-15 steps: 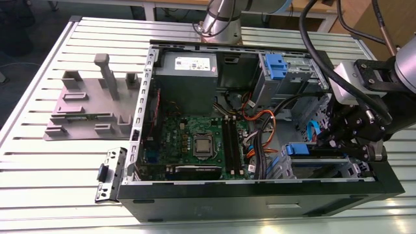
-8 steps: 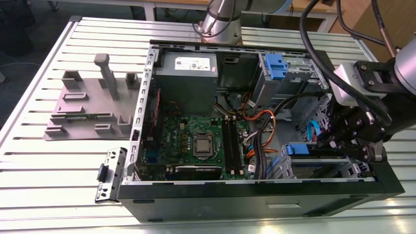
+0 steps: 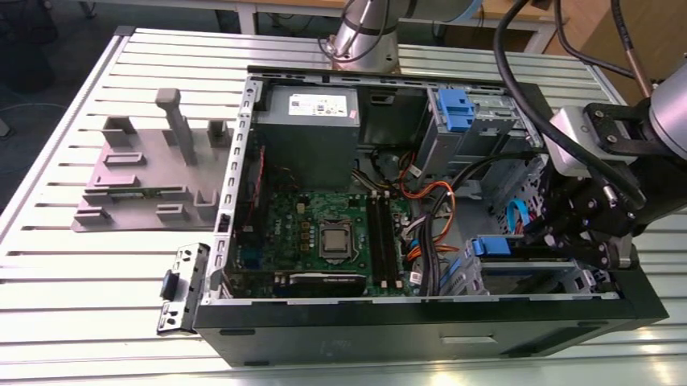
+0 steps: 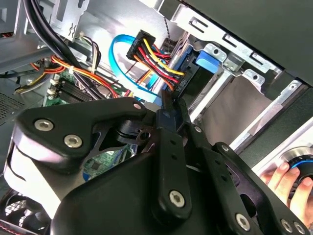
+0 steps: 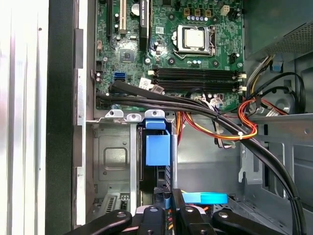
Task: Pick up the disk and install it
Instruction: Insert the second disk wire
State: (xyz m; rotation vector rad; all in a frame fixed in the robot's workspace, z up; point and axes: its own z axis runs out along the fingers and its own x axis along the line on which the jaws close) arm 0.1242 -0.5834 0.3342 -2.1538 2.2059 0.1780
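Exterior view: I am holding the gripper (image 3: 574, 237) inside the open computer case (image 3: 429, 310), at the drive cage (image 3: 536, 277) on the exterior view's right. The blue bracket of the disk (image 3: 491, 245) is sitting in that cage, just beside the fingers. The grey plastic stand (image 3: 145, 173) is lying well apart on the slatted table (image 3: 64, 322).

Second wrist view: I am seeing the black gripper linkages (image 4: 166, 161) pointing at the cable connector (image 4: 151, 56); a person's hand (image 4: 288, 183) is resting at the edge.

First wrist view: the disk (image 5: 157, 149) is standing edge-on in the cage beside the motherboard (image 5: 166, 44). I cannot tell how far the gripper (image 5: 168, 215) is opened, nor whether it is gripping anything
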